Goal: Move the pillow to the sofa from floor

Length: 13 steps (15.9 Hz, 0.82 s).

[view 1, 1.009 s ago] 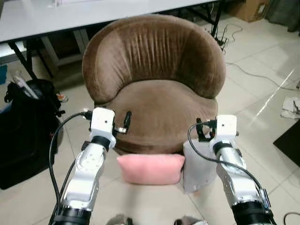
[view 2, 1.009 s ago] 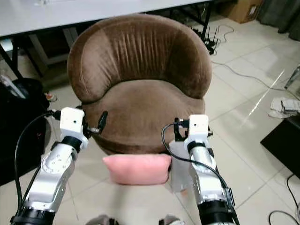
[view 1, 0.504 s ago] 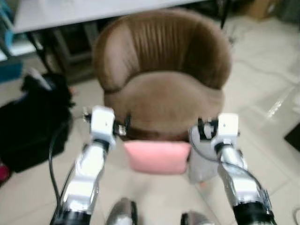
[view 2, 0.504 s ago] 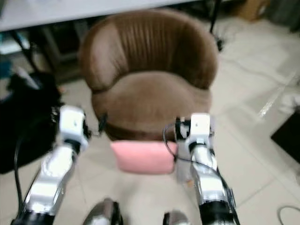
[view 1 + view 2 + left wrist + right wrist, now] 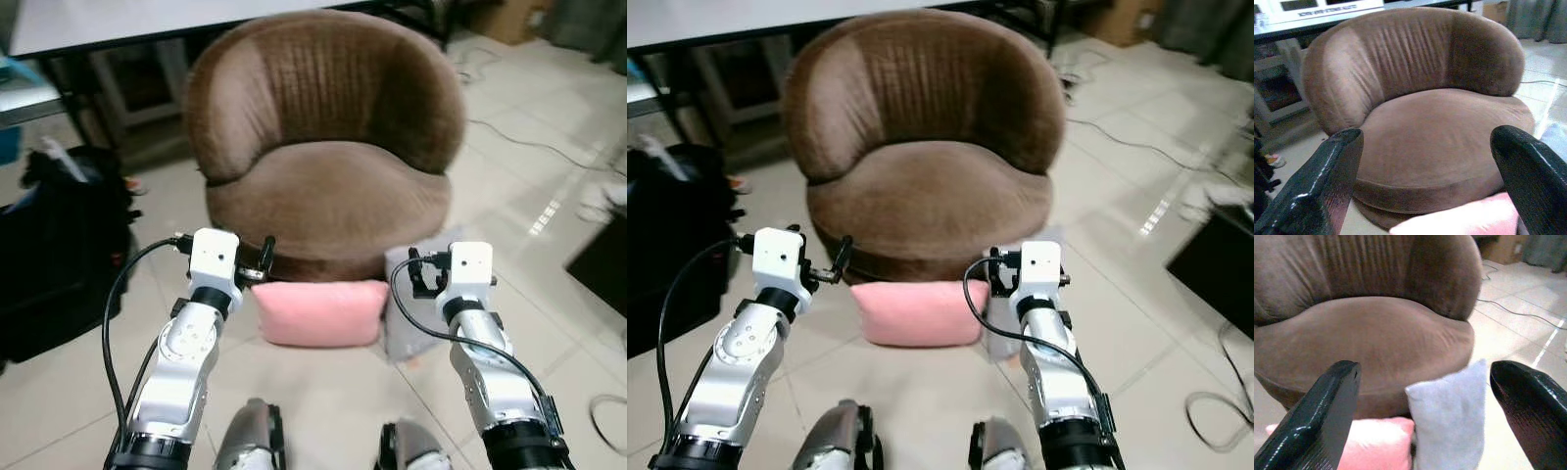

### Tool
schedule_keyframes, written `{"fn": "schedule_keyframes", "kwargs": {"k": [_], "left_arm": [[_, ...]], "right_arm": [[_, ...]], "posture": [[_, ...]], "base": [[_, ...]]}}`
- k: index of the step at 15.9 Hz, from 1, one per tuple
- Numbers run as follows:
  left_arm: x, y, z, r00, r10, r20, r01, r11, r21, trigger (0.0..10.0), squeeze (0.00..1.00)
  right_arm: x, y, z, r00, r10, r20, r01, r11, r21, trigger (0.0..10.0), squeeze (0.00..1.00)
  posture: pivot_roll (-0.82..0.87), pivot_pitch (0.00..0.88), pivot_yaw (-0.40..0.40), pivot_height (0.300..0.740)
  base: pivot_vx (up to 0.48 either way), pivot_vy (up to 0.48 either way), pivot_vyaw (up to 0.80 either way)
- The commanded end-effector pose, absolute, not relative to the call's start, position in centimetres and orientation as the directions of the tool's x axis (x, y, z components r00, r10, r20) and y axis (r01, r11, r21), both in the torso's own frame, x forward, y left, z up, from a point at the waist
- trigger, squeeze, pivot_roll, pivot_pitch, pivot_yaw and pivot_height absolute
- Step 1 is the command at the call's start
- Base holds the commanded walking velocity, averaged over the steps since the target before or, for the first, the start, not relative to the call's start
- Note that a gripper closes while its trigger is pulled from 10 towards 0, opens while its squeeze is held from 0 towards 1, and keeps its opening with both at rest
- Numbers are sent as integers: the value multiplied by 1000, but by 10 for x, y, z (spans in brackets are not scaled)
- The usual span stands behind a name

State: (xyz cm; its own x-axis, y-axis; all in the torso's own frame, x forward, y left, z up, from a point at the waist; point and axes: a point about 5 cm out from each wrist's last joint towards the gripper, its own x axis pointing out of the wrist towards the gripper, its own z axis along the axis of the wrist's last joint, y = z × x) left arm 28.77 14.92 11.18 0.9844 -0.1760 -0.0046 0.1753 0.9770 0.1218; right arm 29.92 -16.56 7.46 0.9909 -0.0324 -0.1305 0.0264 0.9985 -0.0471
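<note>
A pink pillow (image 5: 318,311) lies on the tiled floor against the front of the round brown sofa chair (image 5: 328,196). A pale grey pillow (image 5: 409,328) leans beside it on the right. My left gripper (image 5: 263,257) hovers open above the pink pillow's left end. My right gripper (image 5: 419,274) is open over the grey pillow. Between the left wrist's spread fingers (image 5: 1332,171) I see the chair seat (image 5: 1435,142) and a corner of the pink pillow (image 5: 1464,220). Between the right wrist's fingers (image 5: 1327,416), the grey pillow (image 5: 1449,416) stands to the right of the pink one (image 5: 1376,445).
A black bag (image 5: 49,264) sits on the floor to the left. A white table (image 5: 98,24) stands behind the chair. Cables (image 5: 529,147) trail across the tiles on the right, near a dark object (image 5: 602,259). My feet (image 5: 250,441) are just short of the pillows.
The whole picture has shifted and blurred as I stepped; my feet have come into view. Both arms hold the same pose and the pillows lie where they were.
</note>
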Motion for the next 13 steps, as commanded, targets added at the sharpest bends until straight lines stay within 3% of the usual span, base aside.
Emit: {"fn": "schedule_keyframes", "kwargs": {"k": [1, 3, 13], "left_arm": [[287, 149, 113, 983, -181, -9, 181, 975, 126, 10000, 0], [286, 149, 113, 983, -181, -8, 181, 976, 123, 10000, 0], [286, 154, 114, 988, -152, -1, 151, 979, 139, 10000, 0]], "right_arm": [[298, -167, 73, 989, -32, -142, 27, 999, -40, 10000, 0], [298, -167, 73, 989, -35, -144, 29, 999, -44, 10000, 0], [298, -166, 71, 988, -13, -154, 3, 998, -63, 10000, 0]], "posture": [[-10, 91, 28, 646], [-11, 89, 28, 626], [-8, 85, 16, 626]], "base": [[0, 0, 0], [0, 0, 0], [0, 0, 0]]}}
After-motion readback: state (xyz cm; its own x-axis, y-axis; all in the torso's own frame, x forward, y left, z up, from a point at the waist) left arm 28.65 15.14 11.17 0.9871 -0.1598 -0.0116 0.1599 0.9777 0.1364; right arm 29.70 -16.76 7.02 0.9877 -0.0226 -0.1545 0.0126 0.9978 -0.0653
